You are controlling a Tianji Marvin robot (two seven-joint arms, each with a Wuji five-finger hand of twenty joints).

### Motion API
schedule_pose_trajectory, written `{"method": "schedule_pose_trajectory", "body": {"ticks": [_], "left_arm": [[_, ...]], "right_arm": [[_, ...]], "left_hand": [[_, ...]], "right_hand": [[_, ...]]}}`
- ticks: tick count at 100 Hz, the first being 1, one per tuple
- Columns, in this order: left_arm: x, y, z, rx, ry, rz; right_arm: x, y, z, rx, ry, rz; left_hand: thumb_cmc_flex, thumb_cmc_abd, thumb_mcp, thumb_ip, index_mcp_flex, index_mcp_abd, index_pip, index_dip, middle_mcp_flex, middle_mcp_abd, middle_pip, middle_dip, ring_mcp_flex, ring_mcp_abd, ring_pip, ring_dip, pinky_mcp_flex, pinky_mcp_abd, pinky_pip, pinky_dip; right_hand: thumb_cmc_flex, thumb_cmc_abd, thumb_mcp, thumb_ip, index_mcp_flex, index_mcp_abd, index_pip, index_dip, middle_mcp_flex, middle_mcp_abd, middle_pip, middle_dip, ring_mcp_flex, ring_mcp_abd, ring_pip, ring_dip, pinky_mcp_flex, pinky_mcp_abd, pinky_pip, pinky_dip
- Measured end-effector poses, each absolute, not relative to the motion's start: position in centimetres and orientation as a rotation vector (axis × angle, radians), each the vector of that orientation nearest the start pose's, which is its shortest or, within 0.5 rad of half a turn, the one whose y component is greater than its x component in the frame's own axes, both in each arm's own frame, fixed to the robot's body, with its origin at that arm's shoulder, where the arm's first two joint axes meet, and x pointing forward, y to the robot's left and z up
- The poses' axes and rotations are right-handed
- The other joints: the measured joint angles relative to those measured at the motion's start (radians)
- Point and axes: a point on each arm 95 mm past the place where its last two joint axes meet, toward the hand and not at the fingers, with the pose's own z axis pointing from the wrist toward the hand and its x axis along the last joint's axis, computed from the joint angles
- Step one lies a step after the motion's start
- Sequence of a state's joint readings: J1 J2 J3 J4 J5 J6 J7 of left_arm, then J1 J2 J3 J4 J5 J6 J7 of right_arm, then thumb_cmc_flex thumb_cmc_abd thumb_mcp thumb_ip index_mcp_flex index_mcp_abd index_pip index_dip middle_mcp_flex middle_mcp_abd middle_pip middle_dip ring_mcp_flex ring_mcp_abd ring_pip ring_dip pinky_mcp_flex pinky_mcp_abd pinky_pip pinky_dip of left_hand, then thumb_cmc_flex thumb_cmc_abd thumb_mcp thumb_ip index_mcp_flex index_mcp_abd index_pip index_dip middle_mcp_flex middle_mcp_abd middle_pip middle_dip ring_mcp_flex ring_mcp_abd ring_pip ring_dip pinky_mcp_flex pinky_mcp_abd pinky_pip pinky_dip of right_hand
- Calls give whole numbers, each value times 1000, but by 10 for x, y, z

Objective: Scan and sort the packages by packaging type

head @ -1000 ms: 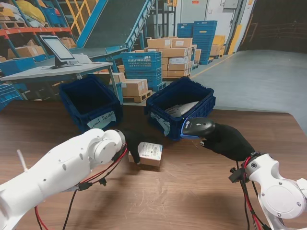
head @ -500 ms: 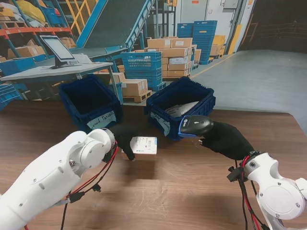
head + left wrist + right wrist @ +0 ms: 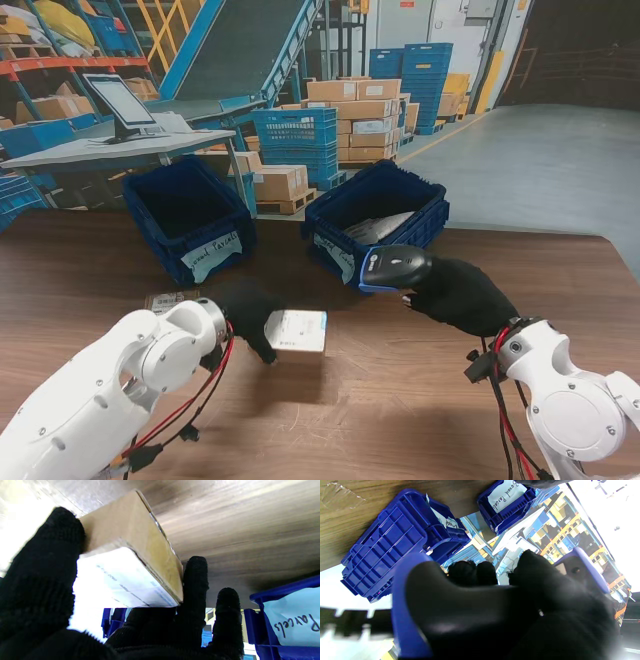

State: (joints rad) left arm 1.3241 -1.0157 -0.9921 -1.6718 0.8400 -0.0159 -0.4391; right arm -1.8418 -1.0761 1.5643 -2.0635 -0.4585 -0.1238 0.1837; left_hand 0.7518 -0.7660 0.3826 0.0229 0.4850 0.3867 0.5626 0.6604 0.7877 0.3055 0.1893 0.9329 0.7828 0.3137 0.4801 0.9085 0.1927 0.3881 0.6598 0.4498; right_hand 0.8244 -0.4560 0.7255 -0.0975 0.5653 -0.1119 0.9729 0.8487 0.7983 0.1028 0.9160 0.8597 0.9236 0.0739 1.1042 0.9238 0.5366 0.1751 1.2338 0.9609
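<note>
Left hand grips a labelled box; right hand grips the scanner.

The left hand [image 3: 248, 312] is clamped on the cardboard box [image 3: 297, 331], held clear of the table [image 3: 400, 400], white label up, on the near side of the right-hand blue bin [image 3: 375, 232]. The right hand [image 3: 455, 295] is closed around the barcode scanner [image 3: 392, 268], whose head sits just in front of that bin's near wall, to the right of the box.

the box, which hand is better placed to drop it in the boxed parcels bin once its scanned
Left. The left hand already grips the box, lifted off the table, and the left bin lies just beyond it. The right hand is occupied holding the scanner.
</note>
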Motion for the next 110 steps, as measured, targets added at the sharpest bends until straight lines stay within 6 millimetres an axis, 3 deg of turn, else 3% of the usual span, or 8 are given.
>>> {"method": "schedule_pose_trajectory", "body": {"ticks": [44,95,110], "left_arm": [[403,-63,-311,-1207,2059,-1435],[416,-68,-334,-1298,2073,-1424],[417,-67,-335,-1312,2076,-1408]], "right_arm": [[345,-26,-209,-1831,-1610,-2532],[348,-25,-212,-1832,-1615,-2506],[348,-25,-213,-1832,-1614,-2505]], "left_hand": [[0,0,0,0,0,-1,0,0,0,0,0,0,0,0,-9,-15,0,0,0,0],[0,0,0,0,0,-1,0,0,0,0,0,0,0,0,-9,-27,-2,0,0,0],[0,0,0,0,0,-7,2,-32,0,0,-3,-7,-21,0,-21,-114,-6,0,0,0]], "right_hand": [[0,0,0,0,0,0,0,0,0,0,0,0,0,0,0,0,0,0,0,0],[0,0,0,0,0,0,0,0,0,0,0,0,0,0,0,0,0,0,0,0],[0,0,0,0,0,0,0,0,0,0,0,0,0,0,0,0,0,0,0,0]]}}
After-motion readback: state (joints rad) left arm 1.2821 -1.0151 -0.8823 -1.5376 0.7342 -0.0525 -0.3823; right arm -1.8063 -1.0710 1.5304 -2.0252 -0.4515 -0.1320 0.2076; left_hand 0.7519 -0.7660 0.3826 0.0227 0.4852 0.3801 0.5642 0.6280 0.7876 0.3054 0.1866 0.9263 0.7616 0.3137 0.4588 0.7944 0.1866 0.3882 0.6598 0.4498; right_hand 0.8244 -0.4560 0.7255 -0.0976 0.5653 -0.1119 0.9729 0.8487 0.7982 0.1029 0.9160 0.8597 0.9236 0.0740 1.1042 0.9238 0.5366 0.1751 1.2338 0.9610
